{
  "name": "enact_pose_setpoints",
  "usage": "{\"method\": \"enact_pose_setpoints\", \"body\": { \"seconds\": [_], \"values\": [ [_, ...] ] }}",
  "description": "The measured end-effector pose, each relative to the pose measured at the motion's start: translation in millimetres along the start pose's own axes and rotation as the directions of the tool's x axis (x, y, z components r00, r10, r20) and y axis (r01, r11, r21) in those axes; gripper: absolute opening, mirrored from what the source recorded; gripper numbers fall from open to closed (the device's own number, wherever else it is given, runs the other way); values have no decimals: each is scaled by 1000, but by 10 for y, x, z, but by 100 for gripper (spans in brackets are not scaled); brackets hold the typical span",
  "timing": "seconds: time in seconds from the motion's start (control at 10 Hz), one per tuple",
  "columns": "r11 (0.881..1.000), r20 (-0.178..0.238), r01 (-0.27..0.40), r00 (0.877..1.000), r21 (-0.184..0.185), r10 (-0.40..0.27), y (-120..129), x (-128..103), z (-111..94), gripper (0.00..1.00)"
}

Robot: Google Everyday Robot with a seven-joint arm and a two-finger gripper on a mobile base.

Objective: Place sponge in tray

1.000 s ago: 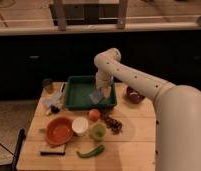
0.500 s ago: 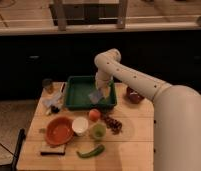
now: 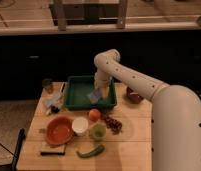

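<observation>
The gripper (image 3: 97, 91) hangs at the end of the white arm (image 3: 139, 85), reaching down over the right part of the tray (image 3: 74, 102). It is shut on the sponge. In its grip is the sponge (image 3: 94, 95), a pale blue-grey block seen against the tray, right of its middle; whether the sponge rests on the tray floor cannot be made out.

The tray is dark green with raised sides and lies at the back of the wooden table (image 3: 129, 147). Around the sponge and the gripper, its floor shows only bare green.

In front of the tray stand an orange bowl (image 3: 59, 130), a white cup (image 3: 80, 125) and a green cup (image 3: 98, 131); what they hold is unclear. An orange ball (image 3: 94, 114) sits just ahead of the tray's front rim, with a dark reddish cluster (image 3: 113, 123) beside it. A green pepper (image 3: 91, 151) lies near the table's front edge. A dark flat pad (image 3: 50, 148) on a pale base lies in front of the orange bowl. To the right of the tray a dark red bowl (image 3: 134, 95) is partly hidden by the arm. Left of the tray are a dark can (image 3: 47, 86) and a muddle of small things (image 3: 53, 103) too dim to name.
</observation>
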Motion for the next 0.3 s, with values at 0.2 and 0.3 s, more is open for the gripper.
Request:
{"method": "enact_pose_setpoints", "body": {
  "seconds": [0.2,0.3],
  "values": [
    [1000,9,3,1000,2,-3,-24,-15,24,1],
    [1000,13,4,1000,2,-4,-33,-16,36,1]
  ]
}}
